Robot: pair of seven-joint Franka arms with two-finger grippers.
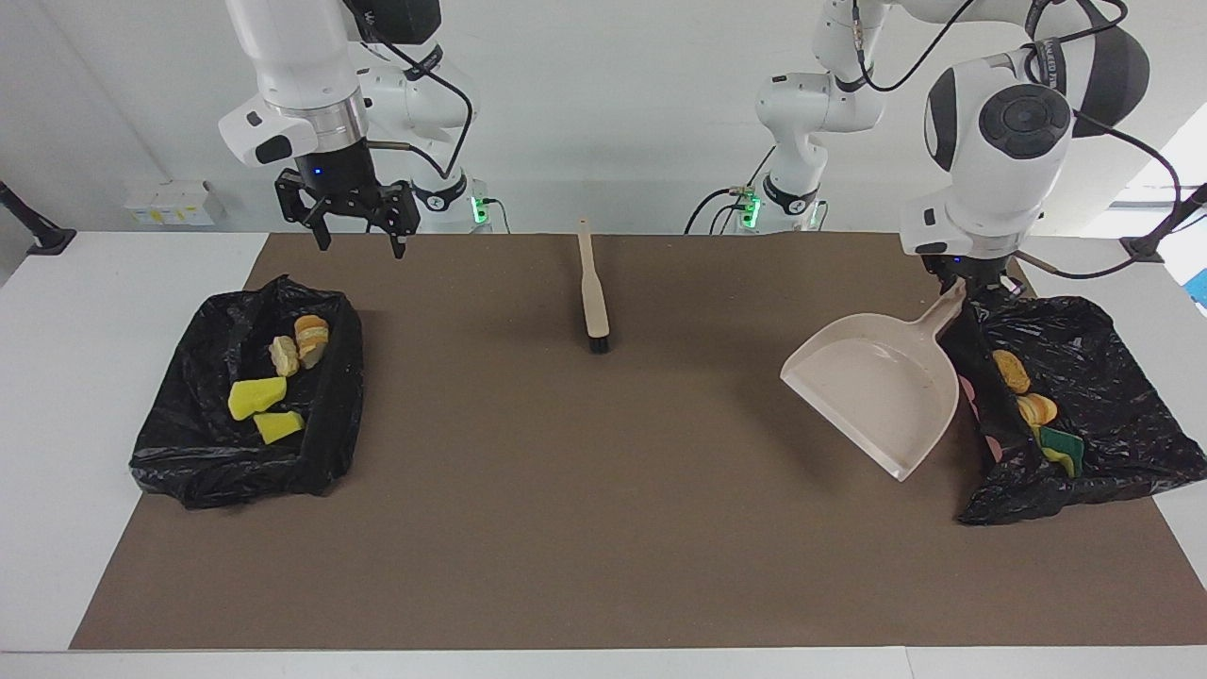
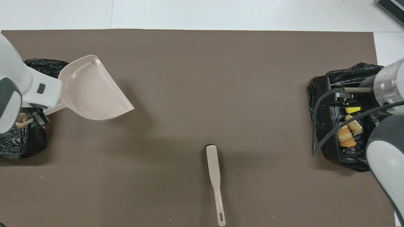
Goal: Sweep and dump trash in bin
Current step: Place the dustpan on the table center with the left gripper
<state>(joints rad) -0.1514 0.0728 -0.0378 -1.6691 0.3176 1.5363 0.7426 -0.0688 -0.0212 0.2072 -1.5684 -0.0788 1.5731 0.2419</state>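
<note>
My left gripper point(image 1: 960, 283) is shut on the handle of the beige dustpan point(image 1: 872, 391), which hangs empty and tilted over the mat beside the black-bagged bin point(image 1: 1103, 377) at the left arm's end. Bread-like and yellow-green trash point(image 1: 1035, 408) lies in that bin. From overhead, the dustpan point(image 2: 93, 91) juts out from under my left wrist. My right gripper point(image 1: 358, 240) hangs open and holds nothing, over the mat's edge by a second bagged bin point(image 1: 189, 443) with yellow and tan trash point(image 1: 256, 396) inside.
A beige brush point(image 1: 592, 292) with black bristles lies on the brown mat point(image 1: 603, 528), handle toward the robots, midway between the two bins. Overhead, the brush point(image 2: 214, 176) lies alone low in the picture, near the middle across. My right arm point(image 2: 385, 85) covers part of its bin.
</note>
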